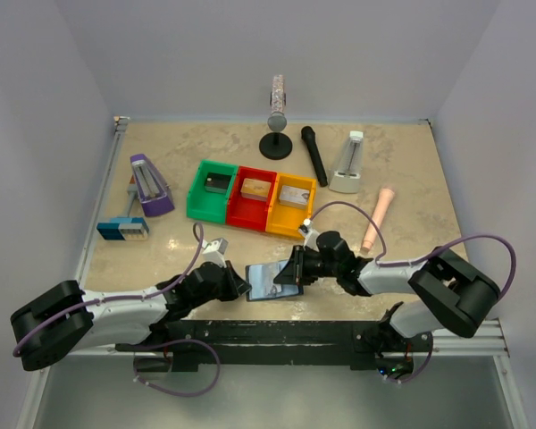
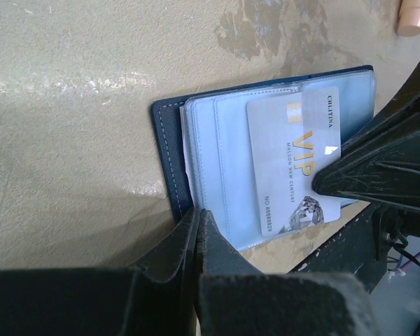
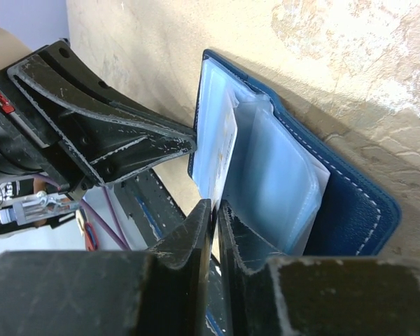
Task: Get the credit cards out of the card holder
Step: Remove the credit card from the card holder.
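The navy card holder (image 1: 266, 281) lies open near the table's front edge, its pale blue-grey sleeves (image 2: 217, 161) facing up. A silvery grey credit card (image 2: 287, 161) with gold "VIP" lettering sticks partway out of a sleeve. My right gripper (image 3: 215, 204) is pinched on that card's edge (image 3: 224, 150), with only a thin gap between the fingers. My left gripper (image 2: 197, 213) is shut, its tips resting against the holder's navy cover (image 2: 166, 154) at the opposite side. No other credit cards show.
Green (image 1: 211, 189), red (image 1: 253, 198) and yellow (image 1: 292, 204) bins stand behind the holder. Farther back are a black microphone (image 1: 314, 154), a round stand (image 1: 276, 143), a purple metronome (image 1: 149, 185), a white one (image 1: 348, 164), a blue-and-white gadget (image 1: 122, 229) and a peach tube (image 1: 378, 217).
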Tool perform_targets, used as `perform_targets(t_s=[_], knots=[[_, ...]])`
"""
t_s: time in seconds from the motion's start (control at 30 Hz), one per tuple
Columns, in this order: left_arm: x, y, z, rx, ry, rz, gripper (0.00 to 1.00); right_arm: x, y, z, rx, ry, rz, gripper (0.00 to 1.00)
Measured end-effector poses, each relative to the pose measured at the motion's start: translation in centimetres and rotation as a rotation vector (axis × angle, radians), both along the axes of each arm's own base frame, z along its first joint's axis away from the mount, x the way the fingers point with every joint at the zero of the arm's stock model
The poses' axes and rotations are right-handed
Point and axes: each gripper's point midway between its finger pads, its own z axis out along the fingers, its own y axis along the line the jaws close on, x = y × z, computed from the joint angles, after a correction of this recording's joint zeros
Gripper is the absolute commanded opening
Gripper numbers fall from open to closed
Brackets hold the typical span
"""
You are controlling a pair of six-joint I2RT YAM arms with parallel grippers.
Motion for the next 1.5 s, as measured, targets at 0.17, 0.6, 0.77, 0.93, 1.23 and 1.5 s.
perform_targets(t_s=[0.17,0.6,0.77,0.93,1.23,1.5], knots=[[0.0,0.0,0.0,-0.005,-0.003,0.001,0.00,0.0,-0.1,-0.1,-0.005,-0.003,-0.002,0.04],[0.0,0.0,0.0,-0.008,-0.006,0.002,0.00,0.5,-0.9,0.6,-0.018,-0.020,-0.031,0.00],[0.0,0.0,0.0,-0.011,-0.004,0.005,0.00,0.4,-1.6,1.4,-0.030,-0.041,-0.039,0.00],[0.0,0.1,0.1,-0.013,-0.004,0.004,0.13,0.2,-2.5,2.5,-0.051,-0.072,-0.040,0.00],[-0.2,0.0,0.8,-0.001,-0.010,-0.023,0.38,0.3,-3.2,6.1,-0.059,-0.167,-0.026,0.00],[0.0,-0.3,2.5,0.017,-0.029,-0.046,0.46,-0.6,-4.4,6.9,-0.098,-0.200,-0.001,0.00]])
